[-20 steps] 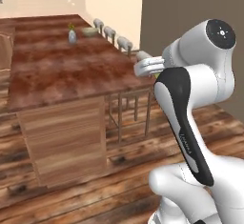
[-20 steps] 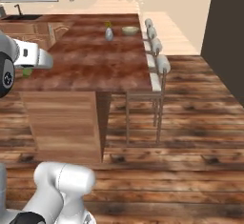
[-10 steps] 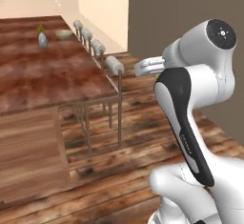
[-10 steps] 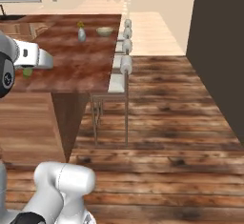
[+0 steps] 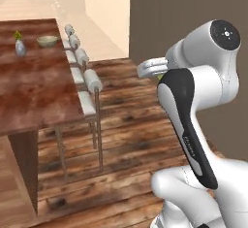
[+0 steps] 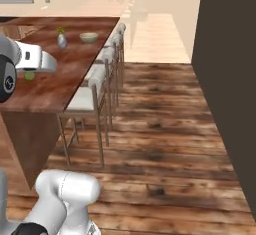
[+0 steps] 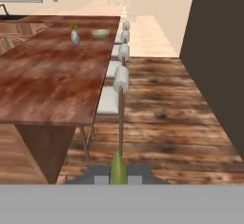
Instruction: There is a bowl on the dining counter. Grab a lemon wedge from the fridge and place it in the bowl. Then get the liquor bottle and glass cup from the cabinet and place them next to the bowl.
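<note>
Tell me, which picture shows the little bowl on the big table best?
The left base view shows the bowl best: it looks a little larger there, with the bowl's round rim plain beside a small vase. The hand view and right base view show it a little smaller.

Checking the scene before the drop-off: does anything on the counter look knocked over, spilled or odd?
Nothing stands out. The bowl and a small vase stand upright near the dining counter's far end, and the gripper holds the lemon wedge.
</note>
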